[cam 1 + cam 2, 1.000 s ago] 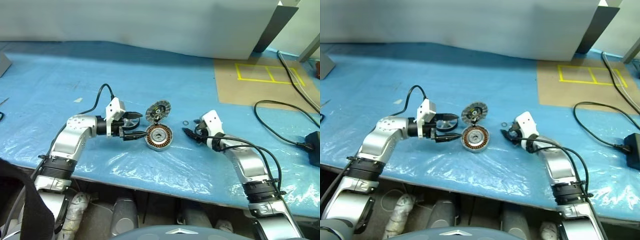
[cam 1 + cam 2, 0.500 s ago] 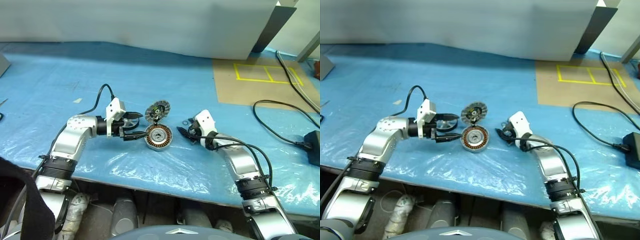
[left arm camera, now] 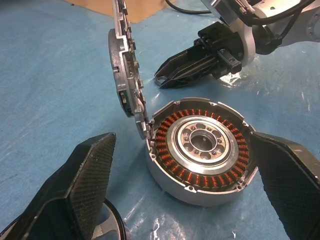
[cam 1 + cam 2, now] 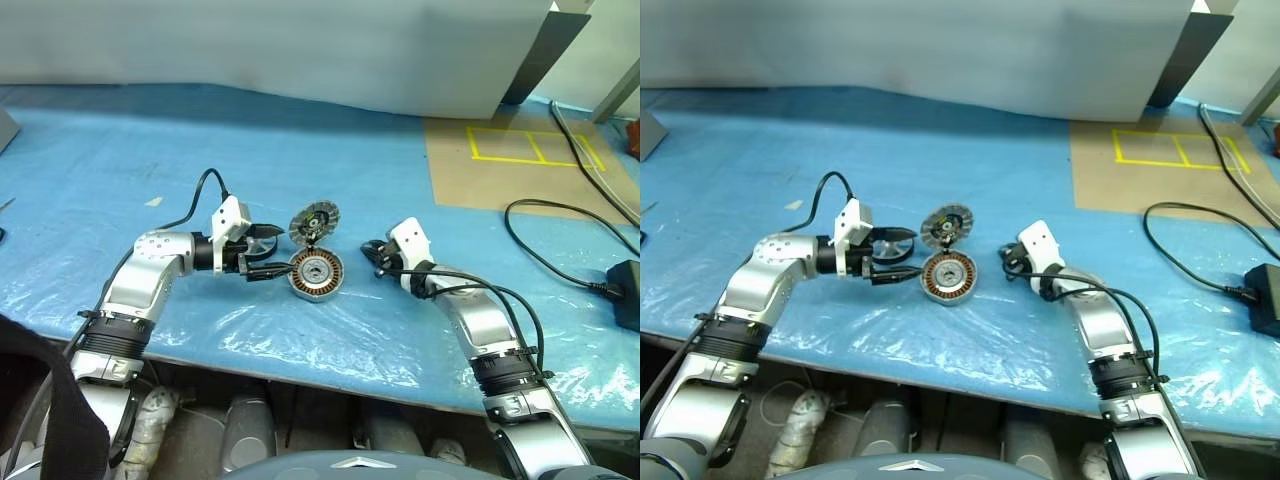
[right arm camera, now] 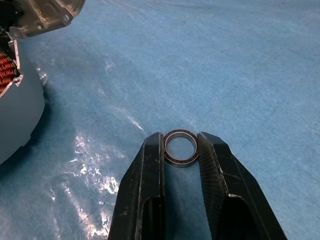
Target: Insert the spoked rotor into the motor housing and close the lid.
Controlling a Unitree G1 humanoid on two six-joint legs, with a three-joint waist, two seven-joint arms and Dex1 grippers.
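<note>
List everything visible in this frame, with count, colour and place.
Round silver motor housing with copper windings: 1, table centre.
Ribbed grey hinged lid: 1, standing open behind the housing.
Small dark metal ring: 1, right of the housing.
Blue plastic sheet: 1, covering the table.
Yellow tape rectangle: 1, brown board, far right.
Black cable: 1, right edge.
Left gripper: fingers open, flanking the housing.
Right gripper: fingers closing around the ring.

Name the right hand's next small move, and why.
Probably lift the small ring straight up: the right hand has its fingers against both sides of it, and it lies flat on the blue sheet, beside the motor whose lid stands open.
</note>
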